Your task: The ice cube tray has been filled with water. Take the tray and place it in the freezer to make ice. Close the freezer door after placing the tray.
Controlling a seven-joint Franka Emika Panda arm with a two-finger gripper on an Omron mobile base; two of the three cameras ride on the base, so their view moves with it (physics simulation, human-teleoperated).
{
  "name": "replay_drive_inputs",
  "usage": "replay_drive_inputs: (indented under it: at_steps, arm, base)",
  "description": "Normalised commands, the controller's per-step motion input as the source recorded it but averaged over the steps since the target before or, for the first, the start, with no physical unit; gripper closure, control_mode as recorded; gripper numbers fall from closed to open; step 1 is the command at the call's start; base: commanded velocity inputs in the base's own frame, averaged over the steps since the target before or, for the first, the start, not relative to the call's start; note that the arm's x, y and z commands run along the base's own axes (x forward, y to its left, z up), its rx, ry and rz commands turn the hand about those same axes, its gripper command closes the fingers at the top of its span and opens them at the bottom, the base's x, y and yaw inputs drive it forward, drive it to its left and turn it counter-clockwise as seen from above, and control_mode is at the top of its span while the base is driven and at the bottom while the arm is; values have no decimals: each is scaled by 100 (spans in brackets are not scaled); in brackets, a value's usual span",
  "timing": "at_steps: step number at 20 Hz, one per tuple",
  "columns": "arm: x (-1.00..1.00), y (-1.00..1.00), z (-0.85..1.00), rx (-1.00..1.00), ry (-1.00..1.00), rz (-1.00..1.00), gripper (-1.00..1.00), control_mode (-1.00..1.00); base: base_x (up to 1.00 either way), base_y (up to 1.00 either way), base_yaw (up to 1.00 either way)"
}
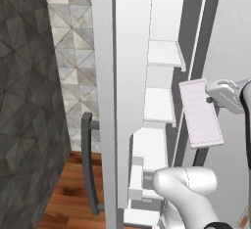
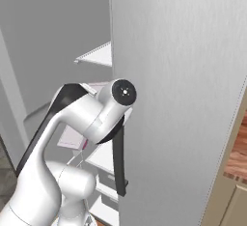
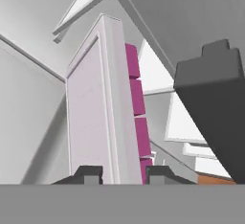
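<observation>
One tray [image 1: 200,113], tilted on edge, sits pinched between the fingers of the closed hand [image 3: 123,173] in front of the open freezer [image 1: 164,57], right of its white shelves and of the swung-out door [image 1: 105,101].

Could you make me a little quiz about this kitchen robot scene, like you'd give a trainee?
1. True or false: the robot's two-finger gripper is shut on the thin pale grey-white ice cube tray.
2. The tall narrow light grey freezer door stands: A open, B closed.
3. Fill in: the tray is held tilted on edge, not ___.

Key: 1 true. 2 A; the white shelves inside show past it. 3 flat; its pink cells face sideways in the hand view.
</observation>
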Motion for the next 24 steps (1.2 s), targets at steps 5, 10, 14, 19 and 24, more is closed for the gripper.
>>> replay_drive_inputs:
  at_steps: [5,10,14,19,24]
  arm:
    - [0,53,0,-8,-11,-17,100,-100]
    - [0,55,0,-8,-10,-17,100,-100]
    - [3,28,13,-4,-4,-15,100,-100]
    - [22,15,44,0,0,-15,100,-100]
    - [37,2,50,0,4,-14,100,-100]
  base:
    - [0,0,0]
    - [0,0,0]
    - [0,0,0]
    - [0,0,0]
    - [0,0,0]
